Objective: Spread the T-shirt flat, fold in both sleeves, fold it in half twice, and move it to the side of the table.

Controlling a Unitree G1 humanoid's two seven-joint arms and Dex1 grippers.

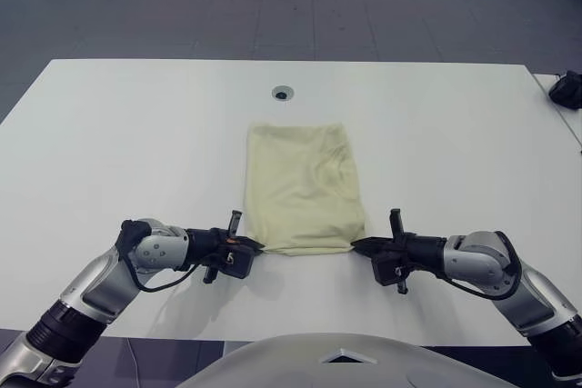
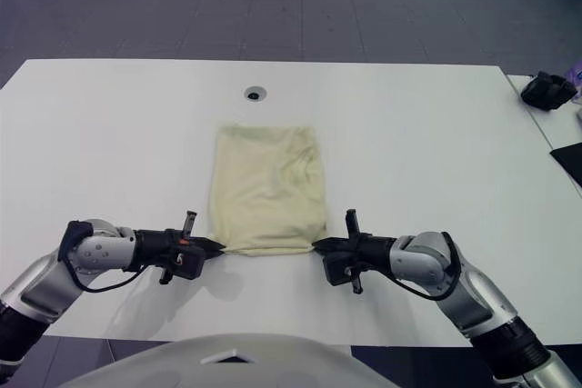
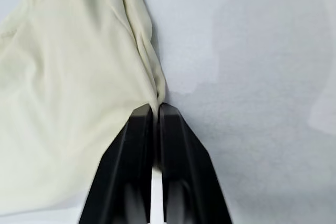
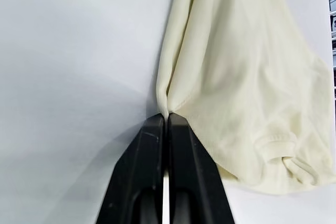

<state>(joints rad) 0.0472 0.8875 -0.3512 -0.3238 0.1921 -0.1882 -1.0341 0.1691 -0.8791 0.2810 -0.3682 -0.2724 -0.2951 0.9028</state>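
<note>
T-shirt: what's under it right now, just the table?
White table shows all round the folded T-shirt, so it seems to lie straight on it. The left gripper and right gripper pinch its near corners. The tabletop beneath the cloth is covered.

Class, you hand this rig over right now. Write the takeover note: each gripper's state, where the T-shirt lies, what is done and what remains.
Left gripper: shut on the T-shirt at its near left corner.
Right gripper: shut on its near right corner.
T-shirt: lies flat at the middle of the table, a nearly square rectangle.
Done: spread out; both sleeves appear folded in.
Left: both half folds, then the move to the table's side.
</note>
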